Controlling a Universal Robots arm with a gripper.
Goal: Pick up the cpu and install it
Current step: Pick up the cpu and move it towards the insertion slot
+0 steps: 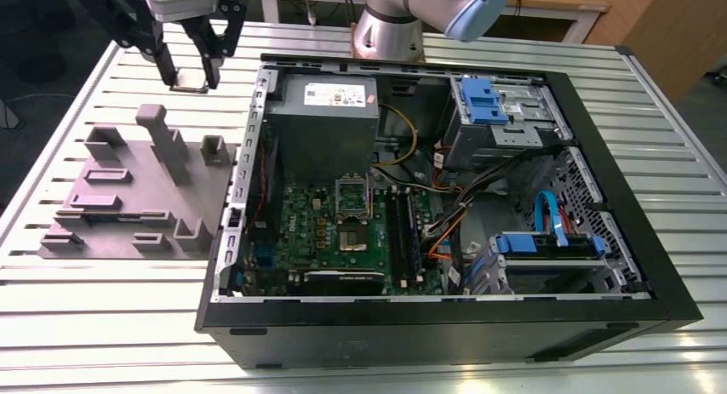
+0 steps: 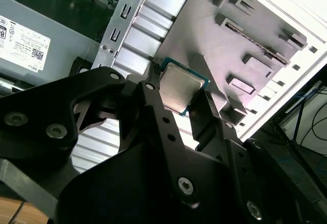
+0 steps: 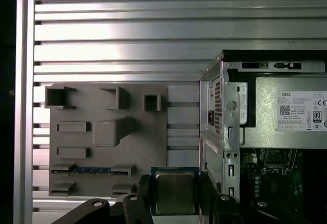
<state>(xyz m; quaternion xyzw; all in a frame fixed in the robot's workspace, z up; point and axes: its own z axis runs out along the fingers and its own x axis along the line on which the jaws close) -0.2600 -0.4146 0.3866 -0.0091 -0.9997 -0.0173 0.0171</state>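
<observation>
A ribbed silver aluminium tabletop (image 1: 114,326) fronts pale wooden furniture (image 1: 670,28); dark floor (image 1: 34,37) lies at the exterior view's left

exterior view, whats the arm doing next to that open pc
The arm's gripper is shut on the cpu, a small silver-topped chip held by its edges between the fingers. It hangs in the air over the slatted table, close to the grey fixture block and the open computer case. The cpu is not in the case yet; the motherboard lies to the exterior view's right of the gripper.
</observation>
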